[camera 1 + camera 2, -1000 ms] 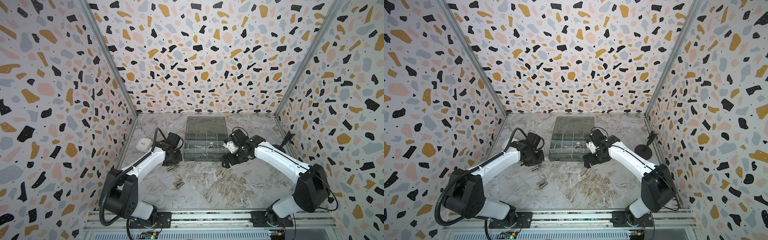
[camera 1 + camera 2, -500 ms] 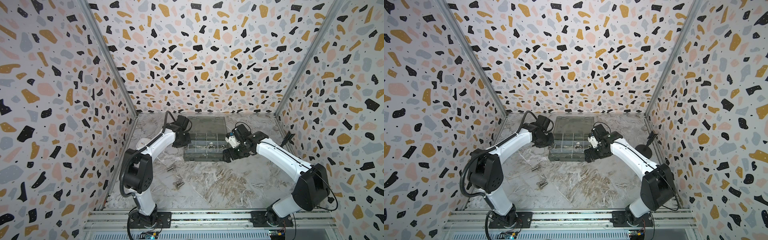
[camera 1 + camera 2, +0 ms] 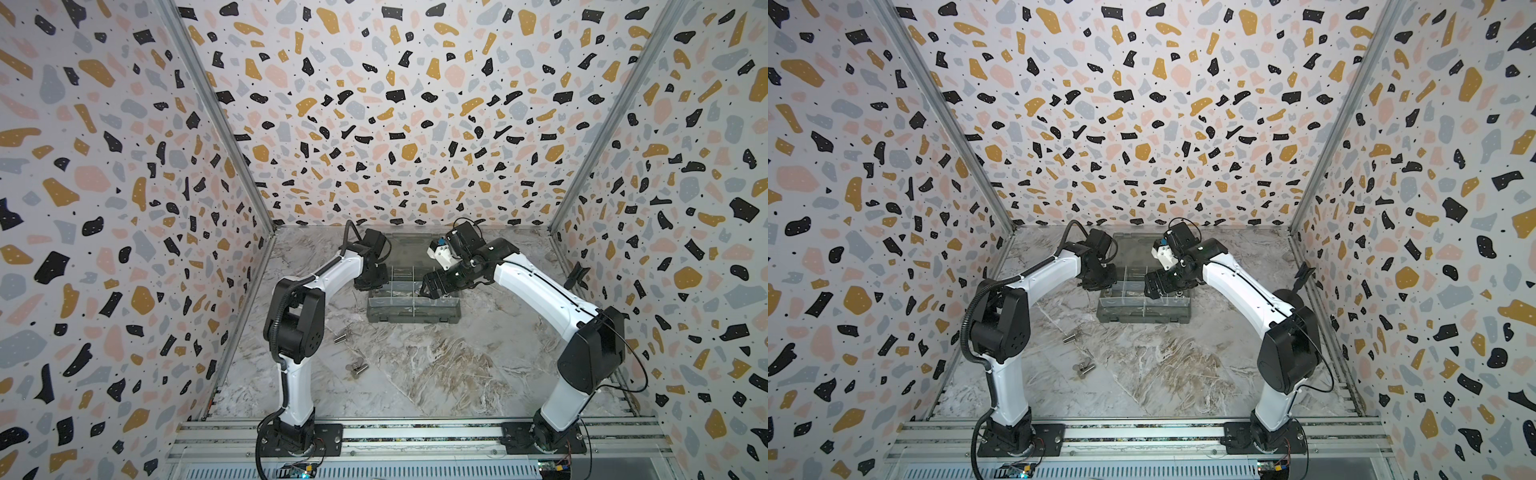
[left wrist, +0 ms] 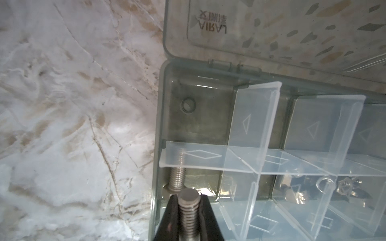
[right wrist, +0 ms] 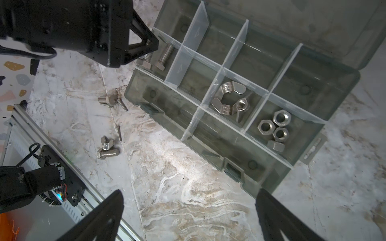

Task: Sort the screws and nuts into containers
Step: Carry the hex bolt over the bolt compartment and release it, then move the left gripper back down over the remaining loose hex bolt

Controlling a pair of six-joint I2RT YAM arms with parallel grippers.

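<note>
My left gripper (image 4: 189,201) is shut on a threaded silver screw (image 4: 188,210), over the organiser's left end compartment (image 4: 194,129). Another screw (image 4: 177,177) lies in the compartment just below it. In both top views this gripper (image 3: 370,282) (image 3: 1098,282) sits at the left edge of the grey organiser (image 3: 413,309) (image 3: 1144,311). My right gripper (image 5: 190,196) (image 3: 432,286) is open and empty, hovering by the box's right side. Wing nuts (image 5: 229,98) and hex nuts (image 5: 273,127) fill two compartments. Loose screws (image 3: 340,338) (image 5: 107,154) and a wing nut (image 5: 106,143) lie on the table.
The organiser's lid (image 4: 271,31) lies open flat towards the back wall. Thin small screws (image 5: 123,105) rest near the box's front left corner. A black stand (image 3: 575,274) leans by the right wall. The metal base rail (image 3: 415,432) runs along the front edge.
My left arm has lifted from the table left of the box and brought its gripper to the organiser's left end compartment. The right gripper has shifted left and back, still open.
</note>
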